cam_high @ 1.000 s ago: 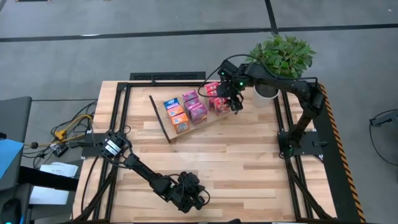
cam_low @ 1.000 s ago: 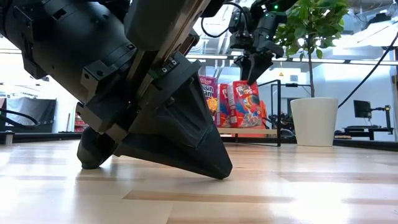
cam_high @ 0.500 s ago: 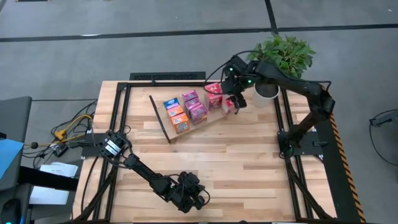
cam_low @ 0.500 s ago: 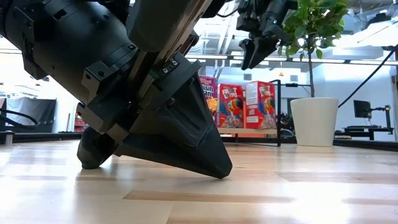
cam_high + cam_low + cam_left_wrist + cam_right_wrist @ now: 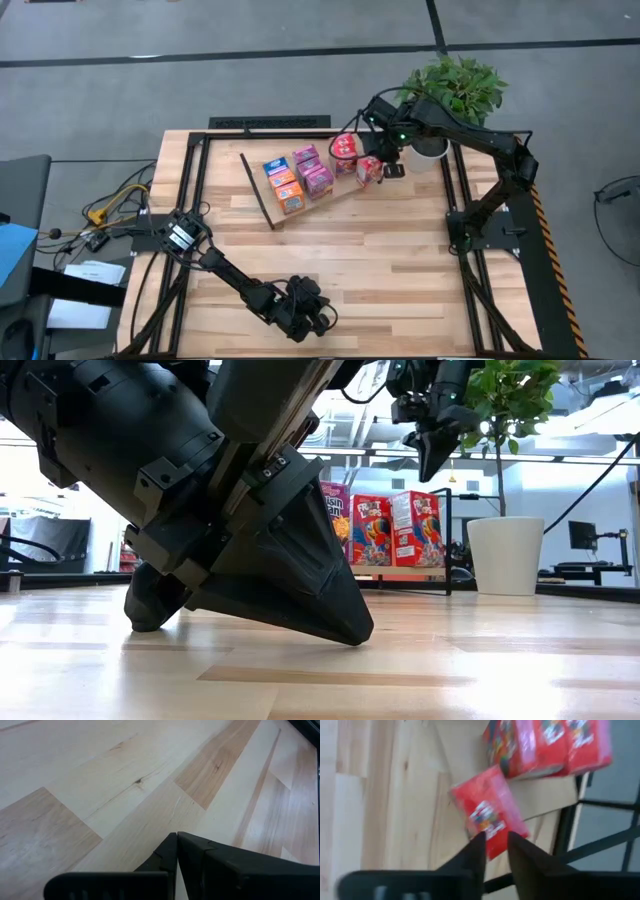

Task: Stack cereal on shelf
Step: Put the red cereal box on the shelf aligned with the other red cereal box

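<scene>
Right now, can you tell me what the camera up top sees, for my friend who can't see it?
The right pincer hovers beside a red cereal box on the tilted shelf, where other boxes stand. The left pincer rests shut on the wooden table.

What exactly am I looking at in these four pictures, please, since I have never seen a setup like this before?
This is a robot with two dark jointed arms working at a wooden table. One picture looks straight down from above, one looks level across the tabletop, and two come from cameras on the arms' wrists.

The left end effector rests on the near part of the table, shut and empty; it is the big dark shape filling the level view. The right end effector hangs above the far end of a tilted plywood shelf, beside a potted plant. Its fingers stand a little apart and hold nothing.

On the shelf stand small cereal boxes, red, pink, orange and one blue. The end one, a red box, stands just below that end effector.
</scene>
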You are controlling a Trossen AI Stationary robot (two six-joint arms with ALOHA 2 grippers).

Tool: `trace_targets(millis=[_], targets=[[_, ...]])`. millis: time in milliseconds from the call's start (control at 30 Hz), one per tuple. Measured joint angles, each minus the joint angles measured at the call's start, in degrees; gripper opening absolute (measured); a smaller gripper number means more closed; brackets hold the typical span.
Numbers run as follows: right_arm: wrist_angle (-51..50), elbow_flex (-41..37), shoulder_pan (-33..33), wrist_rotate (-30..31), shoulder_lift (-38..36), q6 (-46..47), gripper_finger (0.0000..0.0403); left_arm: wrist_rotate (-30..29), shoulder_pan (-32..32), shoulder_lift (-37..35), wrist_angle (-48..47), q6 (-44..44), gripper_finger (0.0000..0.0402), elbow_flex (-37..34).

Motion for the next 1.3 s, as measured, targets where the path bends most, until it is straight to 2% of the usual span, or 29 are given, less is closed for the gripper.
trace_targets(millis=[167, 233, 433, 733, 1000, 1300], targets=[[-1.2, 0.0, -0.3, 0.4, 0.0, 1.0, 0.0021, 0.0, 0.0, 0.0, 0.0, 0.1, 0.0000, 0.0], [-0.5, 0.0, -0.4, 0.4, 0.0, 1.0, 0.0011, 0.0, -0.1, 0.0, 0.0, 0.1, 0.0000, 0.0], [-0.9, -2.2, -0.3, 4.4, 0.0, 2.8, 0.0038, 0.2, -0.1, 0.0, 0.0, 0.1, 0.0000, 0.0], [0.6, -6.4, 1.1, 4.9, -0.2, 2.1, 0.0008, 0.2, -0.2, 0.0, 0.0, 0.0, 0.0000, 0.0], [3.8, -6.5, 3.0, 4.8, 0.0, 2.3, 0.0042, -0.4, -0.2, 0.0, 0.0, 0.0, 0.0000, 0.0], [7.7, -6.6, 4.9, 4.2, 0.1, 1.6, 0.0016, -0.7, -0.2, 0.0, 0.0, -0.5, 0.0000, 0.0]])
